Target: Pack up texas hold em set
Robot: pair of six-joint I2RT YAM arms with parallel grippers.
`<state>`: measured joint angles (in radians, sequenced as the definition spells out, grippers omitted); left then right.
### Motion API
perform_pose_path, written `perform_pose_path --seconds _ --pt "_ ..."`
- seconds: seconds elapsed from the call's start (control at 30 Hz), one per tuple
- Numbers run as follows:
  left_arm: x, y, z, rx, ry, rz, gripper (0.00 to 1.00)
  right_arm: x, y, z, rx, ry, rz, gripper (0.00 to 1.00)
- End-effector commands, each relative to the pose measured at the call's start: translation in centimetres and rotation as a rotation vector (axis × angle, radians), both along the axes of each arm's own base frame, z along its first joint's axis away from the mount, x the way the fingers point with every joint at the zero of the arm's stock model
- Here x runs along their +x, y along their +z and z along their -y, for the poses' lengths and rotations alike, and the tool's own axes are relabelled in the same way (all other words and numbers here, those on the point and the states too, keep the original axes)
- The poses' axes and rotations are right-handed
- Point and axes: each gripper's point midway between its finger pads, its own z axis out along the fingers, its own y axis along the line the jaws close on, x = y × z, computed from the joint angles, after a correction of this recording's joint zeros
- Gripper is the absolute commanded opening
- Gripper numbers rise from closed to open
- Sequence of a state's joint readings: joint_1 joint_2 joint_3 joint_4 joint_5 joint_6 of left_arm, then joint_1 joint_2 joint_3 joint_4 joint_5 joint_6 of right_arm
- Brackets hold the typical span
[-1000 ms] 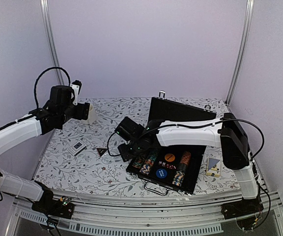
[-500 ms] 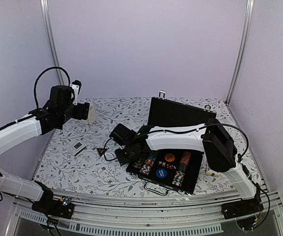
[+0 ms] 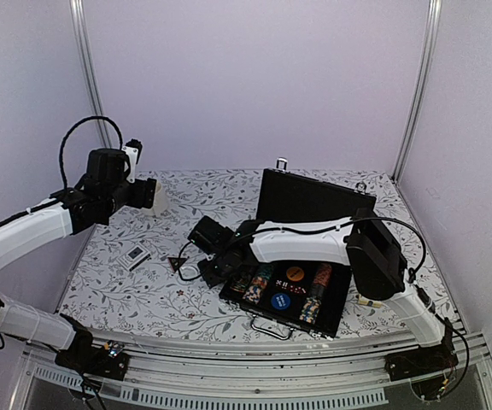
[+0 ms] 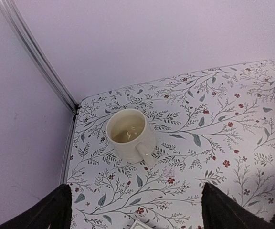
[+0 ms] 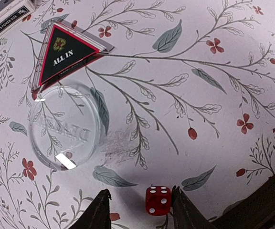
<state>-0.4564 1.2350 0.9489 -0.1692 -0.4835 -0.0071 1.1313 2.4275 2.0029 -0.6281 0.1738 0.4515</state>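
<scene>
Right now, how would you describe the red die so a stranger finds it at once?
Start at the open black briefcase, then look on the flowered table left of it, where the right claw hangs. The red die lies between its fingers. Unlike the flat clear disc and black triangle nearby, it is a red cube with white dots.

The right end effector (image 5: 141,200) straddles a red die (image 5: 157,200), with bare surface (image 5: 214,95) on either side of its fingers. Just ahead lie a clear disc (image 5: 66,126) and a black triangle (image 5: 66,52). To its right the open briefcase (image 3: 340,299) blocks passage, its raised lid (image 3: 314,198) closing the back. The surface around the cream mug (image 4: 129,135) lies free.
</scene>
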Motion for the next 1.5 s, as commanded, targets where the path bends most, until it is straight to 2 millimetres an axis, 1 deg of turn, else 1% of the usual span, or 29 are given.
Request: perform_pose_path --seconds 0.0,0.27,0.53,0.67,0.93,1.0,1.07,1.1,1.2,1.33,1.4,1.47 --pt "-0.2 0.7 0.2 0.0 -0.007 0.025 0.95 0.1 -1.8 0.3 -0.048 0.004 0.0 0.43" --pt "-0.1 0.4 0.3 0.004 -0.011 0.017 0.95 0.7 -1.8 0.8 -0.071 -0.008 0.031 0.39" --pt "-0.1 0.4 0.4 0.004 -0.015 0.013 0.95 0.8 -1.8 1.2 -0.087 -0.013 0.042 0.32" --pt "-0.1 0.4 0.4 0.005 -0.015 0.012 0.95 0.8 -1.8 1.1 -0.084 -0.012 0.038 0.28" --pt "-0.1 0.3 0.4 0.002 -0.019 0.01 0.95 0.7 -0.9 0.6 -0.055 -0.006 0.04 0.21" --pt "-0.1 0.4 0.5 0.002 -0.019 0.011 0.95 0.7 -0.4 0.3 -0.038 -0.002 0.039 0.2" --pt "-0.1 0.4 0.5 0.002 -0.02 0.01 0.95 0.6 0.1 0.0 -0.021 0.005 0.039 0.14" --pt "-0.1 0.3 0.4 0.002 -0.019 0.01 0.95 0.6 0.4 -0.2 -0.011 0.006 0.04 0.12" --pt "-0.1 0.4 0.5 0.0 -0.019 0.01 0.95 0.6 2.0 -0.7 0.027 0.014 0.051 0.11" --pt "-0.1 0.5 0.4 -0.001 -0.019 0.012 0.95 0.5 4.5 -1.3 0.084 0.028 0.069 0.07" --pt "-0.2 0.6 0.3 -0.001 -0.016 0.015 0.95 0.4 6.9 -1.3 0.127 0.028 0.085 0.06" --pt "-0.2 0.6 0.3 0.0 -0.014 0.015 0.95 0.2 8.2 -1.1 0.149 0.025 0.091 0.05"
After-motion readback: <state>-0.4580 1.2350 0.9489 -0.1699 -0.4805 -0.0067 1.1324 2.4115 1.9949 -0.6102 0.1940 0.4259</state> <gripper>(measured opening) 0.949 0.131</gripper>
